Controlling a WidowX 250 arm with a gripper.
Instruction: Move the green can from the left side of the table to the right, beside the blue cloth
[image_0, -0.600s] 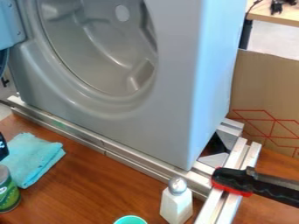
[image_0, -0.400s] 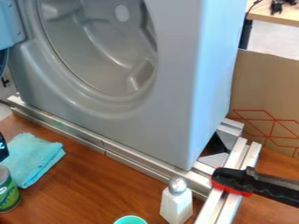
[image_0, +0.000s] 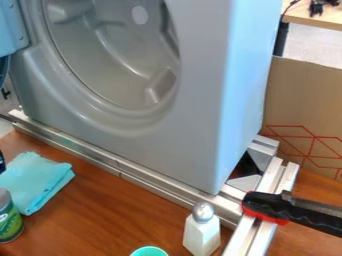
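Claw (image_0: 2, 163) at left edge, turquoise cloth (image_0: 37, 182) right beside it

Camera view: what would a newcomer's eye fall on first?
The big grey appliance shell with its round opening, standing behind a metal rail. Next, the turquoise cloth on the wooden table at left, near a green can, and the black and red handle over metal bars at lower right.
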